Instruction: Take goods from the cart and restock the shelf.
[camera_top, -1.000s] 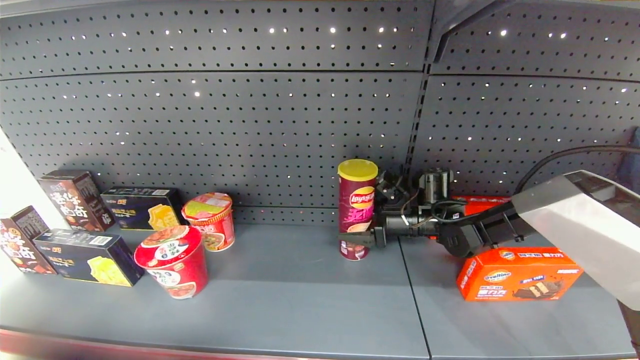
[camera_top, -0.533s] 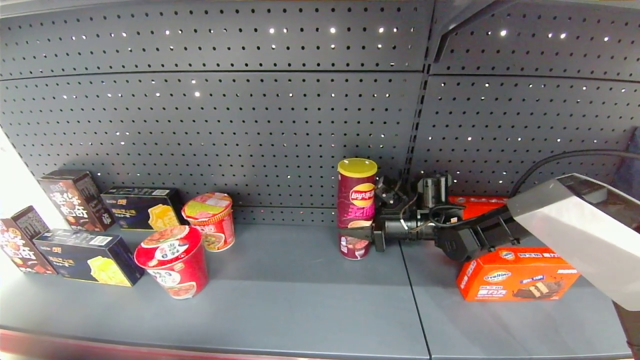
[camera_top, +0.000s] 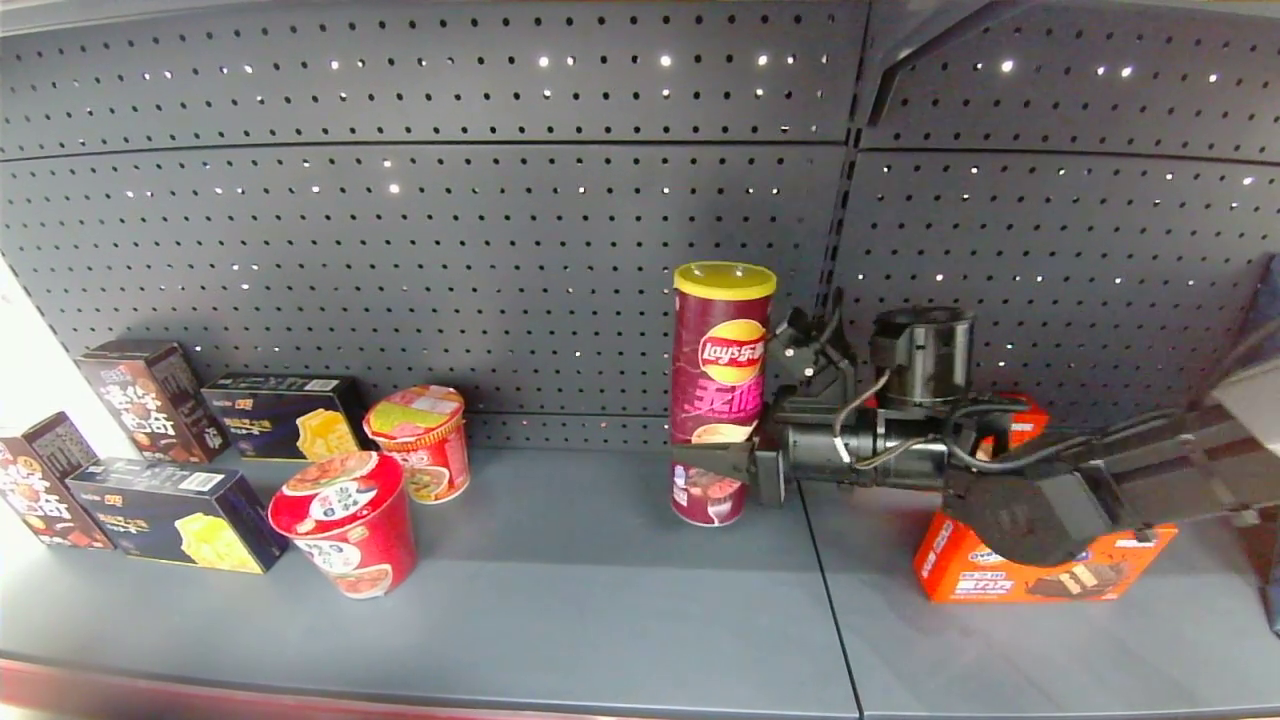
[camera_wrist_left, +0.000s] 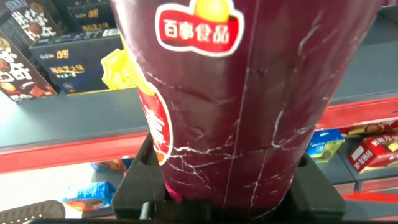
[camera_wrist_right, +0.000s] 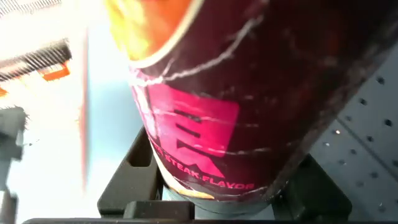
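Maroon chip can (camera_top: 722, 390) pinched by right claw (camera_top: 715, 458) | cups (camera_top: 345, 520) close together | left claw (camera_wrist_left: 227, 186) pinches second can (camera_wrist_left: 249, 93)

Chip can (camera_top: 722, 390): smooth glossy printed wrap; lid (camera_top: 725, 280) yellow plastic, dull sheen
Second chip can (camera_wrist_left: 249, 106): glossy maroon skin with printed white veining
Right gripper (camera_top: 722, 455): matt black, hard plastic by the look
Shelf (camera_top: 560, 600): grey painted metal, matt, smooth
Back panel (camera_top: 400, 250): perforated sheet metal, matt grey
Noodle cups (camera_top: 345, 525): glossy film
Dark boxes (camera_top: 180, 512) and orange box (camera_top: 1000, 578): printed card, light gloss
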